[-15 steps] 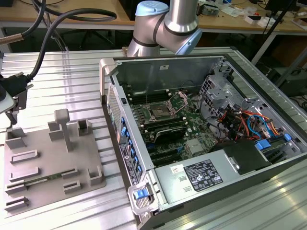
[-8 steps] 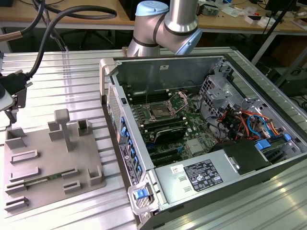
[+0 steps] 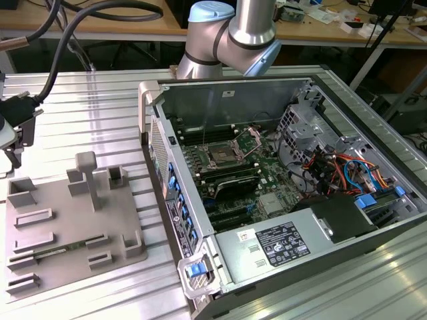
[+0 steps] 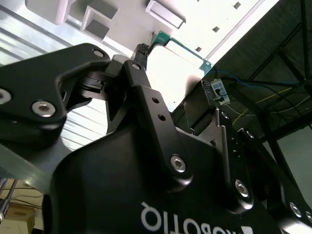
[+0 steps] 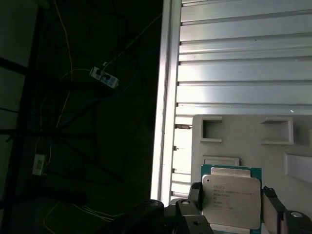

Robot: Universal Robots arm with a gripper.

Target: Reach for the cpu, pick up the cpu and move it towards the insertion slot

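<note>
The hand (image 5: pixel 232 196) clamps the cpu (image 5: pixel 229 204) by two opposite edges; so thin a hold could probably let it tilt and slip onto the grey plate (image 5: pixel 243 131) beneath the hand.

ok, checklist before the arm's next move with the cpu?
1. Grip: gripper has its fingers against two opposite edges of the cpu in the first wrist view: ok.
2. cpu lifted clear of the grey plate: ok.
3. insertion slot free, dark centre showing in the exterior view: ok.
4. computer case open above the slot: ok.
5. Straight line from plate to slot: near case wall stands between them: not ok.
</note>
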